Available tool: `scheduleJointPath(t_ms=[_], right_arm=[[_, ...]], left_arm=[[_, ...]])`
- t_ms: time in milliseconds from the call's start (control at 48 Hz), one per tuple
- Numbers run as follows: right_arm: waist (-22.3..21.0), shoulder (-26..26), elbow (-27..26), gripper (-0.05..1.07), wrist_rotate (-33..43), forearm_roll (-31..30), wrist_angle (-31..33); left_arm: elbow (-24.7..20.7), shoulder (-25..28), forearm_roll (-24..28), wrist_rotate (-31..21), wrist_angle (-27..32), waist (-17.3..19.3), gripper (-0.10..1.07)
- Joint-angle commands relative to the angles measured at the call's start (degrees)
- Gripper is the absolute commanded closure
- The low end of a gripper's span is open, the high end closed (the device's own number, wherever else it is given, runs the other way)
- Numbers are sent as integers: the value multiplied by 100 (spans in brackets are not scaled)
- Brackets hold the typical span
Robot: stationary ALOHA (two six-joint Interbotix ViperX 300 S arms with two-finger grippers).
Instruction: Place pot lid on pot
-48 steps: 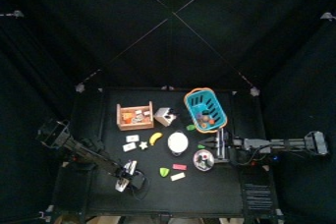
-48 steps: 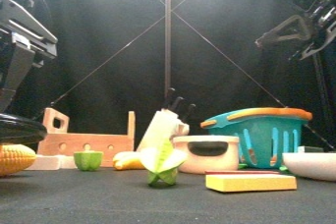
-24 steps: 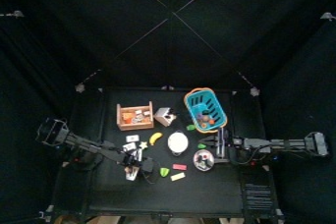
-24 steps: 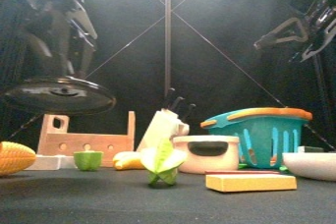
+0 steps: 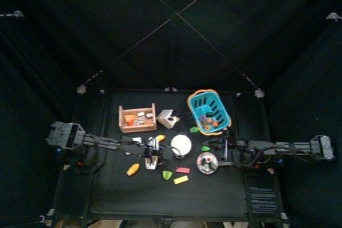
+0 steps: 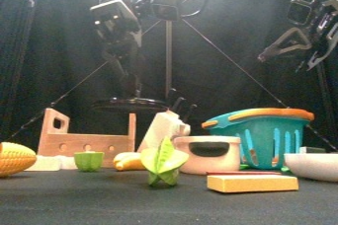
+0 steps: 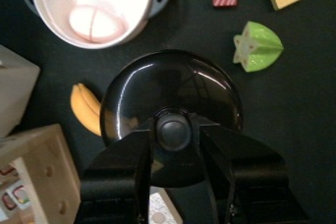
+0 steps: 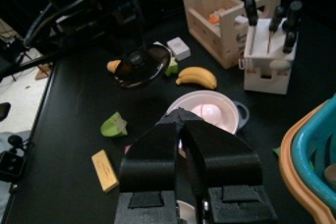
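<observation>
Black jaws of the left gripper (image 7: 171, 136) clamp the knob of the pot lid (image 7: 171, 83), a glossy black domed disc (not whitish), held in the air. Just beside and below it stands the pot (image 7: 94, 10), round, cream inside with grey handles, uncovered. Near it are a yellow banana (image 7: 85, 108) and a green star-shaped piece (image 7: 257, 47). Right gripper (image 8: 184, 138): jaws drawn together, empty, raised over the table's right side.
</observation>
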Motion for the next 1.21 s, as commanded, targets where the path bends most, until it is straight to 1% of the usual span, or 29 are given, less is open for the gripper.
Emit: scheduleJointPath(t_ms=[0,146,250,417,542,708,917,1083,1188], right_arm=[[-9,26,-114,101,0,26,123],[-44,35,-88,101,0,44,220],[-53,35,-53,101,0,53,237],[-62,35,-35,101,0,53,281],[-70,35,-35,101,0,53,378],[-70,35,-18,101,0,53,501],[-70,35,-9,101,9,70,562],[-70,35,0,101,9,149,606],[-70,35,-9,101,9,167,650]], left_arm=[[-598,158,167,0,264,70,42],[-1169,536,369,9,369,185,42],[-1521,826,360,9,387,343,42],[-1916,1151,281,9,352,606,42],[-2127,1380,237,18,264,800,42],[-2329,1600,79,26,123,923,42],[-2479,1714,-237,132,97,958,42],[-2487,1811,-791,360,-123,984,42],[-2487,1872,-940,387,-264,993,42]])
